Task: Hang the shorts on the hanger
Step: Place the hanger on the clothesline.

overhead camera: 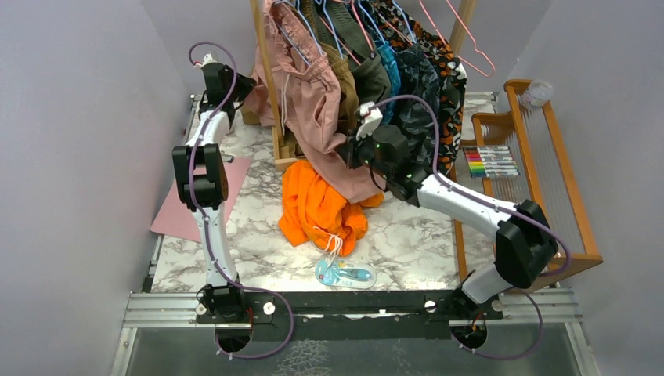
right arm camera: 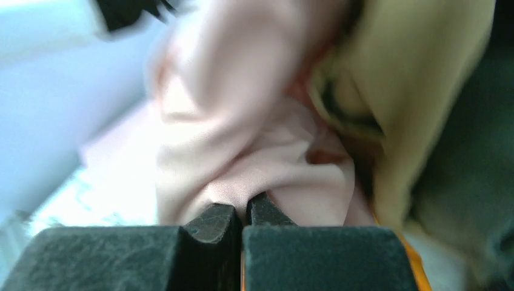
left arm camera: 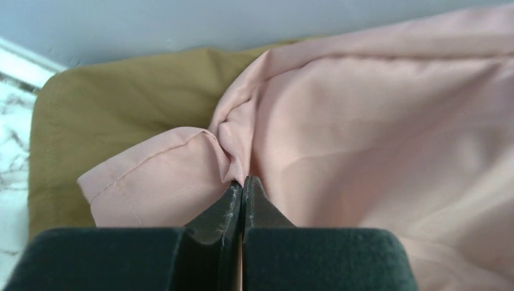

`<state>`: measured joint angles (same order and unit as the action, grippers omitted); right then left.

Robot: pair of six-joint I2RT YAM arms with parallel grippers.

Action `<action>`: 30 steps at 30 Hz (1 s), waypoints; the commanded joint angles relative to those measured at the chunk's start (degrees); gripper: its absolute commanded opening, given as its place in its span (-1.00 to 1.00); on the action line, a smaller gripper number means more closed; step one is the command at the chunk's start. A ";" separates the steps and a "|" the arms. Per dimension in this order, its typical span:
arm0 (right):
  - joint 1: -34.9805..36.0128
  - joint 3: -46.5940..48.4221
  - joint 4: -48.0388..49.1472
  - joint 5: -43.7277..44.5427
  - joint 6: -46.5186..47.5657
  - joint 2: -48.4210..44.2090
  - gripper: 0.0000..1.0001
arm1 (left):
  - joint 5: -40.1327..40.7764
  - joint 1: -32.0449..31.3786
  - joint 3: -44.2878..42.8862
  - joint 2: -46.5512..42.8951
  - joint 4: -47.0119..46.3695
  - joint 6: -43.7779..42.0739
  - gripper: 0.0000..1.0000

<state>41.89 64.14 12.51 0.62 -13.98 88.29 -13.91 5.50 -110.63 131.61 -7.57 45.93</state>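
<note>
Nothing written can be read in any view: no word, label, brand, number or sign. The set of markers [overhead camera: 491,161], lying off to the right of the right tool [overhead camera: 349,151], shows only coloured caps and pale barrels, and any print on them is too small to tell. The clear packet [overhead camera: 345,274] on the bench [overhead camera: 407,235], nearer the arm bases than that tool, has blue and coloured patches that may be printing, but no letters can be made out. Both wrist views show plain cloth, and the right one is blurred.
</note>
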 commanded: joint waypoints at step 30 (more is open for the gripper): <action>0.30 6.07 11.96 -15.12 -11.21 -2.25 -0.99 | 6.17 0.57 -21.71 3.29 -0.58 -0.57 -1.00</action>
<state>41.89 68.66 21.52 -14.74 -26.06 85.84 -10.76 5.67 -129.43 138.34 -4.34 46.48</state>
